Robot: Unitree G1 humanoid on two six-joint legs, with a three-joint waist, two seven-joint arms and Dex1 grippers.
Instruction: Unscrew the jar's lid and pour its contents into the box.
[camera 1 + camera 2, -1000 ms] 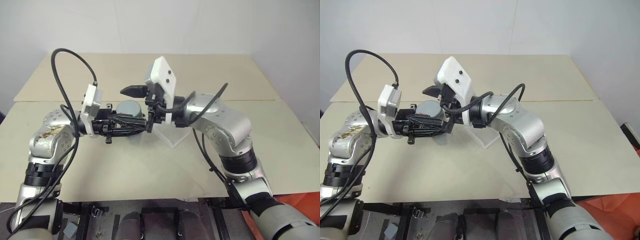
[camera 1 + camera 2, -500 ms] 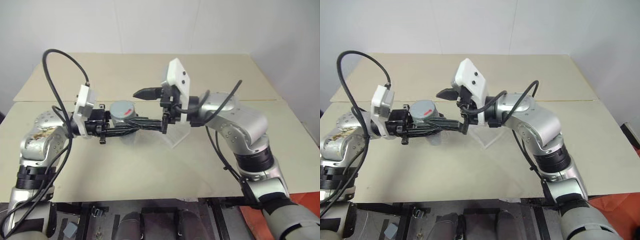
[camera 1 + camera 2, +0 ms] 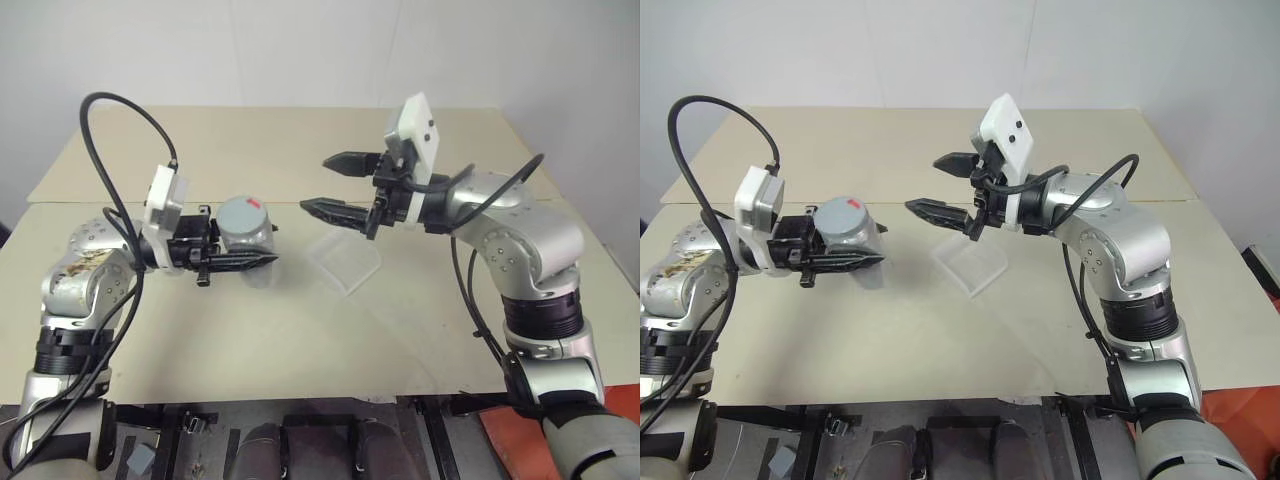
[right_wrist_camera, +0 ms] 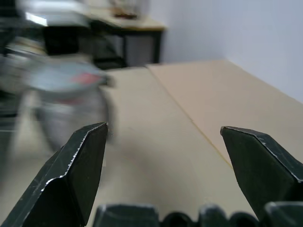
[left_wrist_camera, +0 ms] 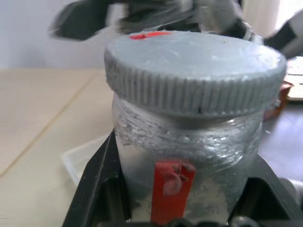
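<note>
My left gripper [image 3: 262,246] is shut on the jar [image 3: 250,243], holding it upright a little above the table. In the left wrist view the whitish jar body [image 5: 189,151] with its red label sits between the black fingers [image 5: 94,189]. The grey lid [image 3: 245,214] with a small red mark sits on the jar. My right gripper [image 3: 315,183] stands open and empty to the right of the lid, apart from it, pointing at the jar. The clear box [image 3: 345,262] lies on the table below the right gripper.
The beige table [image 3: 300,330] carries a seam line across its far half, and its back edge meets a white wall. Bare table surface lies in front of the box and to its right.
My right gripper has drawn back to the right, away from the lid, staying open. The jar and the left gripper have moved a little to the left, lid still on.
</note>
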